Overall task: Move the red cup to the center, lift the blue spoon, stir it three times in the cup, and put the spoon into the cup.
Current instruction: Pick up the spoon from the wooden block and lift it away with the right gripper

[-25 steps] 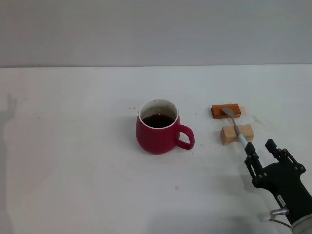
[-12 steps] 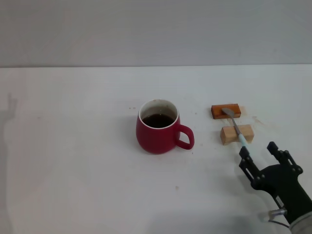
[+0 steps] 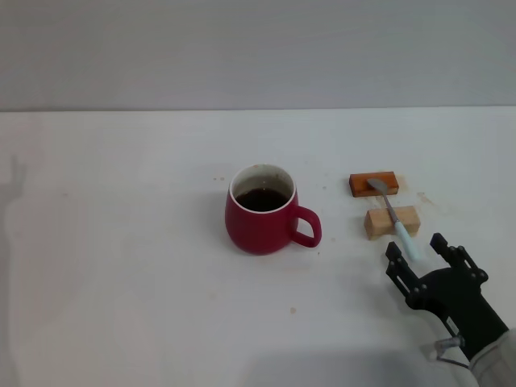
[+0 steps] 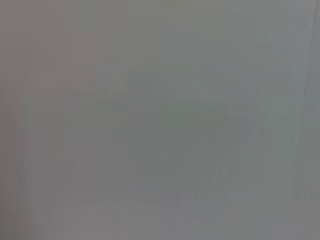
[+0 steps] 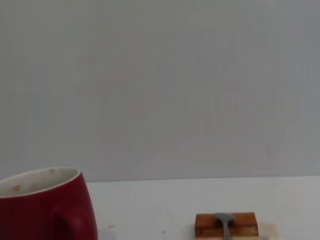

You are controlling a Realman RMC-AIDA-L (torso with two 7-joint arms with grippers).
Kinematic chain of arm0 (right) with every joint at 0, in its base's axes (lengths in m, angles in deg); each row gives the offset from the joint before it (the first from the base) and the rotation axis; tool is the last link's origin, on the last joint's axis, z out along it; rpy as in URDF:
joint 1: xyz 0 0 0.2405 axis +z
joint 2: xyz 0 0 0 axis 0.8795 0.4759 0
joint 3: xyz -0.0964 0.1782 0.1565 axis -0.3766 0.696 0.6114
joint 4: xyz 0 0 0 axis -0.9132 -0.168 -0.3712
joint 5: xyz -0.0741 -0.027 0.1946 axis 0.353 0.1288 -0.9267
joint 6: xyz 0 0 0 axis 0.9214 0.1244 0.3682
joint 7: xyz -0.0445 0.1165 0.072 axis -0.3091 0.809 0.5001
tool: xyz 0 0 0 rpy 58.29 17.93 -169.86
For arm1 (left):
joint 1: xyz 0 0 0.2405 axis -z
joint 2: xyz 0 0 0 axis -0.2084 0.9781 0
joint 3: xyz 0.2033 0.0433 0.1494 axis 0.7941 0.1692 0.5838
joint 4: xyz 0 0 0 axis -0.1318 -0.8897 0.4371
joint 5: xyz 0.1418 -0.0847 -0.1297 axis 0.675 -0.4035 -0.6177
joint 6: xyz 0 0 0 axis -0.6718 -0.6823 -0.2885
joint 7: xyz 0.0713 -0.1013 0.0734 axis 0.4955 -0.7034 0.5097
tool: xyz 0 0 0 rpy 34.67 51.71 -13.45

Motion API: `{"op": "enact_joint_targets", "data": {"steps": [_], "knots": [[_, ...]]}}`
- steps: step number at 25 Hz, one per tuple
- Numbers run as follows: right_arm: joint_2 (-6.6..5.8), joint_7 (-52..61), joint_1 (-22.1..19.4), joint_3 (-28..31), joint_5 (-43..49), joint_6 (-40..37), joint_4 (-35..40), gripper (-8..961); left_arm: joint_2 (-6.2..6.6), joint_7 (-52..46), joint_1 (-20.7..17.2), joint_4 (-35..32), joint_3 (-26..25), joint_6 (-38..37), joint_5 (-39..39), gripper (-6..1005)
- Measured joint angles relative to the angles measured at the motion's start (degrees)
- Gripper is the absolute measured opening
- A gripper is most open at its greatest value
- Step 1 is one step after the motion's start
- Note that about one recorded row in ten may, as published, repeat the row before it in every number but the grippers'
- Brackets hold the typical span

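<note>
The red cup [image 3: 262,211] is seen upright on the table [image 3: 121,242] near its middle, dark liquid inside and the handle turned toward the blue spoon [image 3: 393,216], which is laid across an orange-brown block [image 3: 373,184] and a tan block [image 3: 392,222]. Over the last second the right gripper [image 3: 415,255] has been eased in and lowered until its spread, empty jaws bracket the end of the spoon's pale handle. The cup appears already placed, so the spoon pickup is judged to be the step in hand; the left gripper is not seen.

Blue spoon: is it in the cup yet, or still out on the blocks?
Out. The blue spoon lies across the two wooden blocks, beside the red cup; the open right gripper sits at its handle end.
</note>
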Motion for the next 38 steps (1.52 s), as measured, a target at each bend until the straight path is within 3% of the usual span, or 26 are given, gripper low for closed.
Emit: {"op": "enact_joint_targets", "data": {"steps": [24, 38], "knots": [[0.02, 3.33, 5.77, -0.04, -0.01, 5.16, 4.52, 717, -0.51, 0.00, -0.99, 0.50, 0.00, -1.32, -0.17, 852], [0.11, 3.35, 6.96, -0.52, 0.05, 6.14, 5.26, 697, -0.53, 0.00, -0.85, 0.50, 0.00, -1.43, -0.36, 852]]}}
